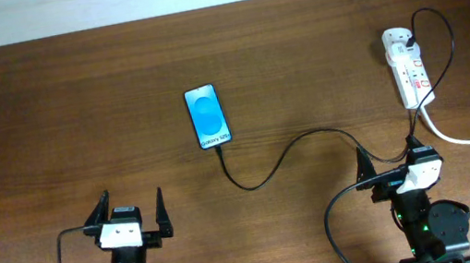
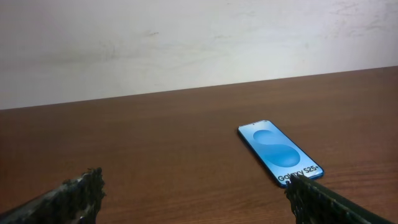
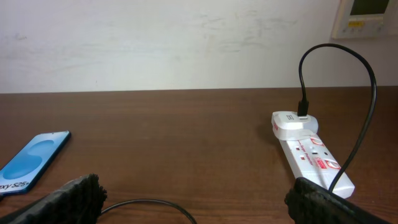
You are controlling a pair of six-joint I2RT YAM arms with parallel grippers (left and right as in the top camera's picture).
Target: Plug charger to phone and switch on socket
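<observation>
Left gripper (image 1: 129, 214) and right gripper (image 1: 388, 157): both spread, holding nothing.
The thin black charger cable (image 1: 265, 175) looks light and limp (it would flop if lifted mid-run), so I'd pinch just behind its small connector (image 1: 217, 149), which lies against the near end of the slim blue-screened phone (image 1: 206, 115), beyond the left gripper toward the far edge; the white plastic power strip (image 1: 411, 71) sits near the wooden table's (image 1: 44, 104) far right corner.
</observation>
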